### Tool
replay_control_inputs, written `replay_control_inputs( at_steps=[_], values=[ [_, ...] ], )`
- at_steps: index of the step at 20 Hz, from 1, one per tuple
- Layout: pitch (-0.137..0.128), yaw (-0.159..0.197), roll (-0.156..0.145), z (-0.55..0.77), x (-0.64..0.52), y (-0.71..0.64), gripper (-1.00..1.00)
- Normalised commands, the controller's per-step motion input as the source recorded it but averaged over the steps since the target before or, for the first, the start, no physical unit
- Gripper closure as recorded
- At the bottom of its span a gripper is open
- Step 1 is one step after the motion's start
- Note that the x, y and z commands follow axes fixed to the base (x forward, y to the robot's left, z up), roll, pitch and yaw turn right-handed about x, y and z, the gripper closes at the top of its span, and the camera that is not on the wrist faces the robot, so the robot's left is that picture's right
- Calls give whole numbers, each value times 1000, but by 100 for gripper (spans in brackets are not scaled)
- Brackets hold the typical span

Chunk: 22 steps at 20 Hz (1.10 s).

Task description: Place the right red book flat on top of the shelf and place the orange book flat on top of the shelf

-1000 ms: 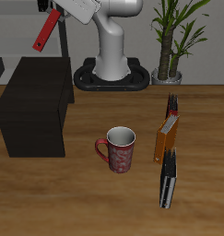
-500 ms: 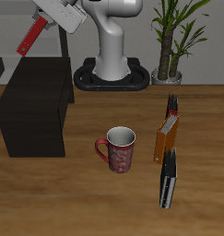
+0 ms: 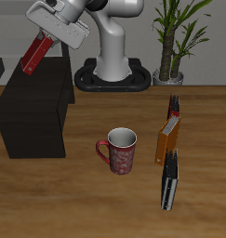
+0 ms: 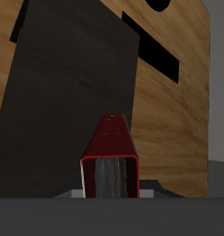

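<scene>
Wood-grain table (image 3: 77, 200) fills the scene, with a potted plant (image 3: 175, 37) and the robot's base at its far side. Nearest the front edge, at about 4 o'clock from the table's middle, a black-and-white book (image 3: 168, 183) stands on edge. Just behind it the orange book (image 3: 166, 139) stands on edge, and another red book (image 3: 175, 105) sits behind that, the three forming a row running toward 1 o'clock. A red patterned mug (image 3: 119, 150) stands near the centre, well apart from the books.

Farther back, at 9 to 10 o'clock, sits the shelf (image 3: 35, 107), its flat top bare. Above its far end the claw (image 3: 46, 39) is clamped on the right red book (image 3: 34, 54), which hangs tilted, its lower end pointing down toward the shelf top but not touching it. The wrist view looks along the book's (image 4: 112, 157) pale page edges with the dark shelf (image 4: 58, 92) beneath, so the book seems lined up over the top. My judgement is that the slant is a halfway pose: the book needs laying over to land flat. The orange book is not yet handled.
</scene>
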Motion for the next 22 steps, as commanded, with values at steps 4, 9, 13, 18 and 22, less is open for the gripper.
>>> replay_control_inputs(
  at_steps=[4,9,13,18,22],
  values=[
    [131,-65,146,-266,279,410,-100],
    [92,-17,174,-152,228,567,-100],
    [-6,7,101,22,102,486,-100],
    [-27,22,70,29,91,404,-100],
    [-9,-13,27,-16,243,307,-100]
  ],
)
